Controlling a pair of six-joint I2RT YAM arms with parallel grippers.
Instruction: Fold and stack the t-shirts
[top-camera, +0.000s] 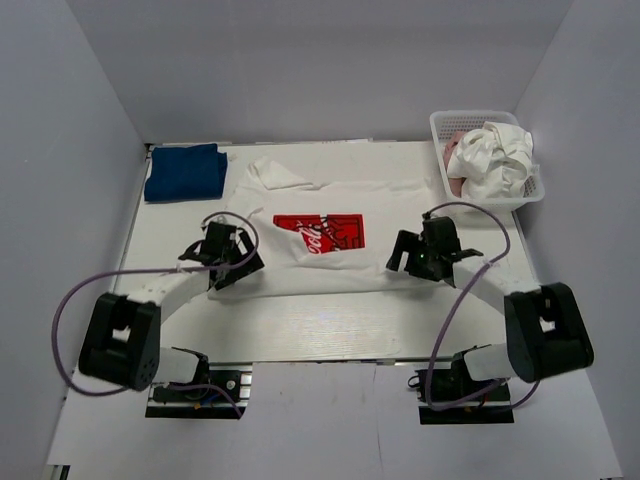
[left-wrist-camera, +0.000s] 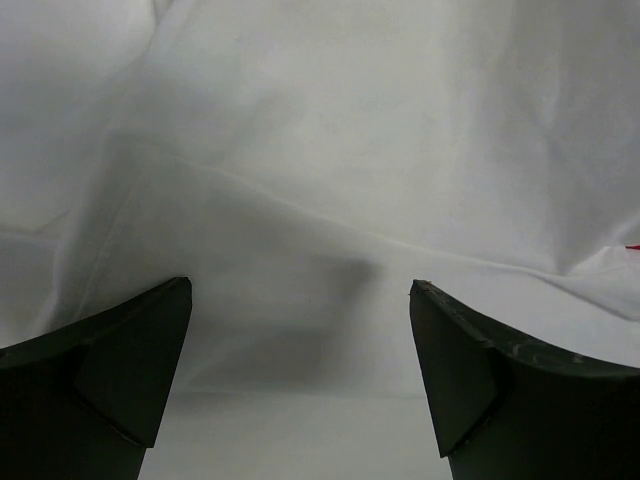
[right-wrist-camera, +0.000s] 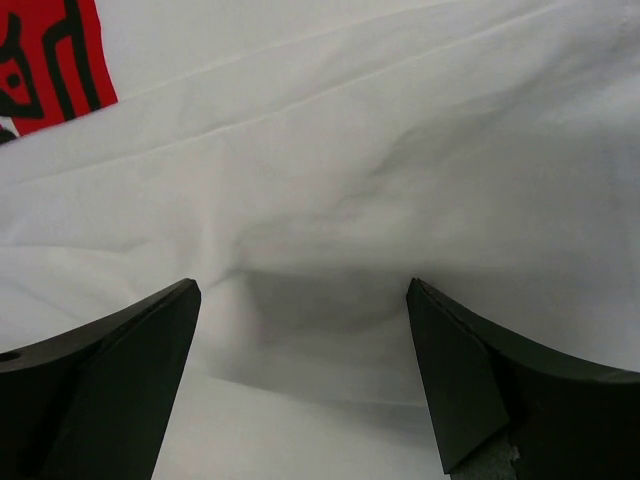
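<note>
**A white t-shirt (top-camera: 330, 272) is laid flat mid-table, with both grippers held wide open over its near side.**

The left gripper (top-camera: 240, 262) is set over the shirt's left side and the right gripper (top-camera: 420, 255) over its right side. In each wrist view only creased white cloth is seen between the spread fingers (left-wrist-camera: 140, 350) and nothing is pinched (whether the tips touch the fabric cannot be told). The red print (top-camera: 320, 232) lies between the two grippers. A folded dark blue t-shirt (top-camera: 185, 172) is placed at the far left corner of the table (top-camera: 300, 330), apart from the white shirt. At the far right, a mesh basket (top-camera: 440, 125) is filled with a crumpled white tee (top-camera: 497, 155) and a pink tee (top-camera: 452, 150). Purple cables (top-camera: 60, 320) are looped beside each arm.
</note>
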